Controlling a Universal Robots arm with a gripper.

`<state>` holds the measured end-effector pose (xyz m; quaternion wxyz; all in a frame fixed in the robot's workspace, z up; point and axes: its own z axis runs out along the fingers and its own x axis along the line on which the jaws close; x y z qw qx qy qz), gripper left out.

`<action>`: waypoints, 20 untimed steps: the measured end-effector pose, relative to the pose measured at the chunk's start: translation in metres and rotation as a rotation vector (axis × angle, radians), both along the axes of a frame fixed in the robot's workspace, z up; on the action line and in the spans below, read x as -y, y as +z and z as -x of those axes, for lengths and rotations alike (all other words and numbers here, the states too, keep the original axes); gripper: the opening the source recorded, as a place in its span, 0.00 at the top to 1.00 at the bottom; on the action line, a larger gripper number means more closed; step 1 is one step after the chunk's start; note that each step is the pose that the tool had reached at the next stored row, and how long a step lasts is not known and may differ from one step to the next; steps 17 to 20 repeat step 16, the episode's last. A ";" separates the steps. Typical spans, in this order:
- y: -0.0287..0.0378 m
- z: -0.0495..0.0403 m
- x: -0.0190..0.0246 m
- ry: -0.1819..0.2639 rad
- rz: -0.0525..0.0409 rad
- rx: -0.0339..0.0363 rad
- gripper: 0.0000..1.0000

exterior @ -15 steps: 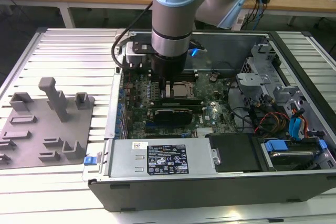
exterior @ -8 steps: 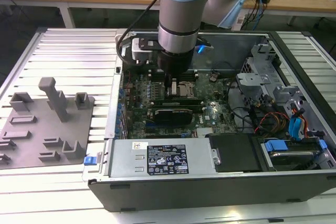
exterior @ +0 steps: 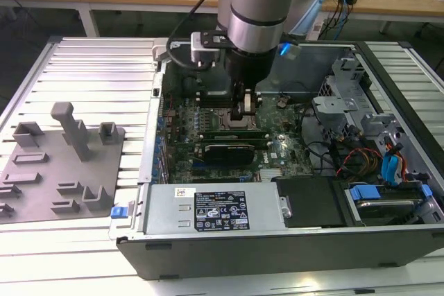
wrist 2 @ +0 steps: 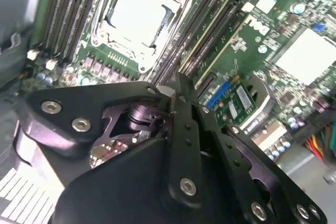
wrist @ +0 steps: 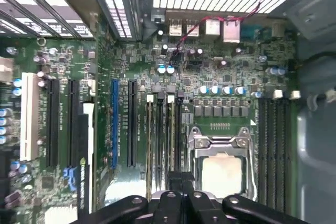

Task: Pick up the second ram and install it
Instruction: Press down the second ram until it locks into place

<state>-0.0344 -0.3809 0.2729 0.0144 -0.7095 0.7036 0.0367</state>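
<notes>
Worktop [exterior: 83, 67]: pale ribbed metal surface; it carries an open computer case and, towards the exterior view's left, a grey fixture plate.
Computer case [exterior: 277, 240]: lies on its side, lid off, motherboard exposed.
Arm [exterior: 258, 5]: reaches straight down into the case.
Fixture plate [exterior: 62, 164]: grey blocks, well apart from the arm.
CPU socket [wrist: 220, 166]: square metal frame, just beside the memory slots.
Gripper [wrist 2: 176, 100]: low over the memory slots next to the socket.
Fingers [wrist 2: 181, 85]: pressed together over a slot; they pinch nothing.
Second ram [wrist: 171, 129]: stands in a slot beside the socket, directly under the fingers.
</notes>
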 end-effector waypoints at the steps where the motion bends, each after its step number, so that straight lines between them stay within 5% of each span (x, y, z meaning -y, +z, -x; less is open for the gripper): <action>1: 0.0044 0.0000 0.0000 0.000 -0.0001 0.0001 0.89; 8: 0.0317 0.0000 0.0000 0.000 -0.0007 0.0001 0.89; 20: 0.0318 0.0000 0.0000 0.000 -0.0009 0.0000 0.89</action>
